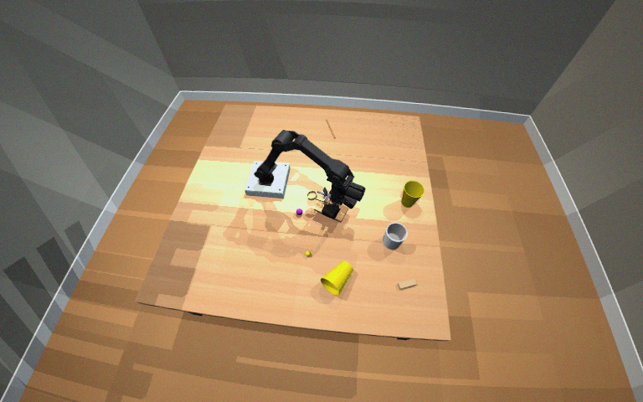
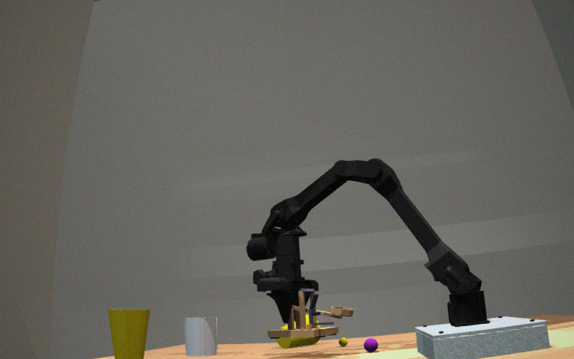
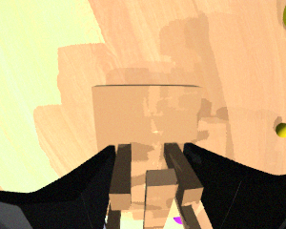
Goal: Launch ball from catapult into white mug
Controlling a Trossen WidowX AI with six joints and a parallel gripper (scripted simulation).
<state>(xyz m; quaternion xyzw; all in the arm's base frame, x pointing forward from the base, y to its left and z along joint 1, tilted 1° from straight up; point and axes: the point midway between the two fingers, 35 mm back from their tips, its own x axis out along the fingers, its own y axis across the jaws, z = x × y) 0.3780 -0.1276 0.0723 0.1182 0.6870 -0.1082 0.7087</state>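
Observation:
My gripper (image 1: pixel 331 211) (image 2: pixel 287 321) (image 3: pixel 150 150) is shut on the wooden catapult's upright frame. The catapult (image 2: pixel 303 332) (image 3: pixel 119 114) hangs level, slightly above the table; its throwing arm and round cup extend toward the robot base. The cup looks empty. A purple ball (image 1: pixel 299 212) (image 2: pixel 371 345) rests near the cup end, partly hidden in the wrist view. A smaller yellow ball (image 1: pixel 307 253) (image 2: pixel 343 342) (image 3: pixel 283 130) rests farther toward the front. The white mug (image 1: pixel 393 243) (image 2: pixel 200 336), greyish in this light, stands upright beyond the catapult, to its right in the top view.
A dark yellow cup (image 1: pixel 410 196) (image 2: pixel 128 333) stands behind the mug in the top view. A bright yellow cup (image 1: pixel 337 279) lies on its side near the front. A small wooden block (image 1: pixel 407 284) lies front right, and a thin stick (image 1: pixel 331 129) at the back.

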